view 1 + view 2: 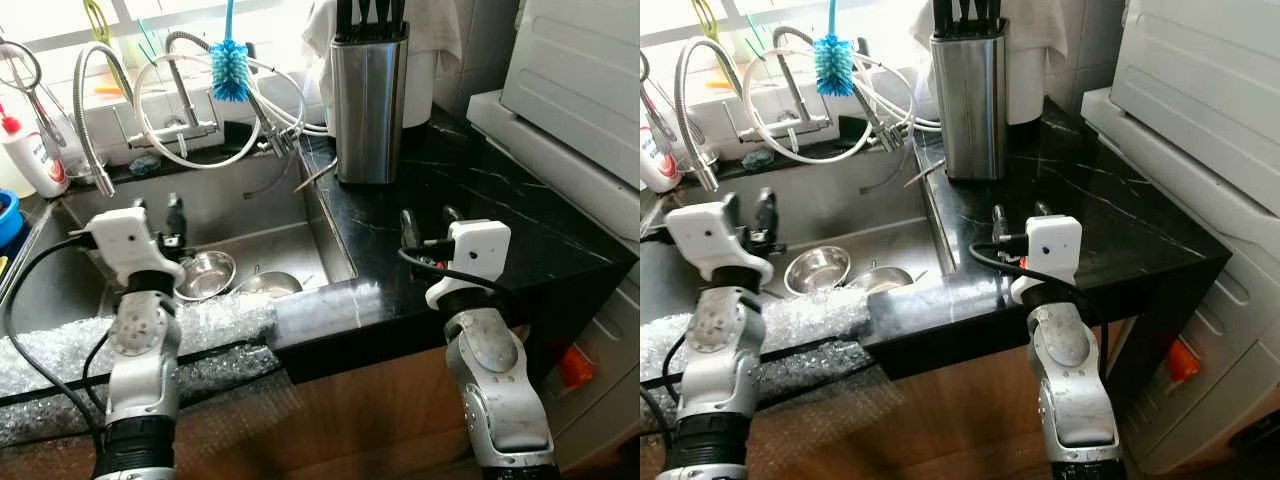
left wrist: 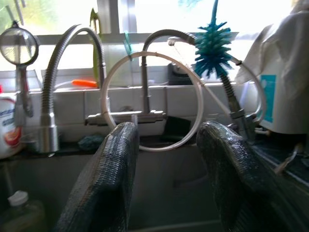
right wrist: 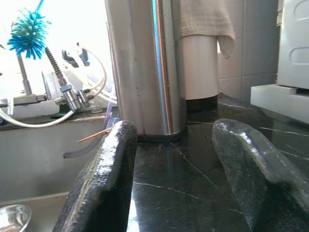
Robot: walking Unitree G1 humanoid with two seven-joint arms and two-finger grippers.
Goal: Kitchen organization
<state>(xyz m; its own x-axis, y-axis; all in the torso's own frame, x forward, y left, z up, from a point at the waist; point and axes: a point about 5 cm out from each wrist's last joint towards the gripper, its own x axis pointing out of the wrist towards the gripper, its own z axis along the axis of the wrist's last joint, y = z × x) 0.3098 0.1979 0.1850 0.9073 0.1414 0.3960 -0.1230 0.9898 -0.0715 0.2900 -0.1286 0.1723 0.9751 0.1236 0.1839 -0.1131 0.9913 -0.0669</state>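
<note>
**A:** Where do you stand? Your left gripper [image 1: 155, 215] hovers over the sink [image 1: 250, 205], fingers [image 2: 104, 183] spread apart and holding nothing. Your right gripper [image 1: 425, 222] hangs low over the black bench [image 1: 480, 190], fingers [image 3: 104, 183] likewise spread and empty.

**B:** And what would I tidy?

**A:** The task names nothing in particular, so judge by what lies loose. Two steel bowls [image 1: 205, 272] sit on the sink floor, side by side, to the right of your left gripper and below it. That arm is clearly the nearer one; the right would have to cross the sink wall.

**B:** Anything on the right side?

**A:** A steel knife block [image 1: 368, 100] stands upright at the back of the bench, straight ahead of your right fingers and well apart from them. A thin stick [image 3: 94, 135] pokes out beside its base over the sink edge, its long axis running across your line of reach.

**B:** What gets in the way?

**A:** Likely the looped hoses [image 1: 180, 110] and the blue bottle brush [image 1: 230, 68] by the taps, which hang behind the bowls. A sheet of bubble wrap [image 1: 60, 350] covers the sink's near rim under your left arm. I would guess you go down and to the right for the bowls.
</note>
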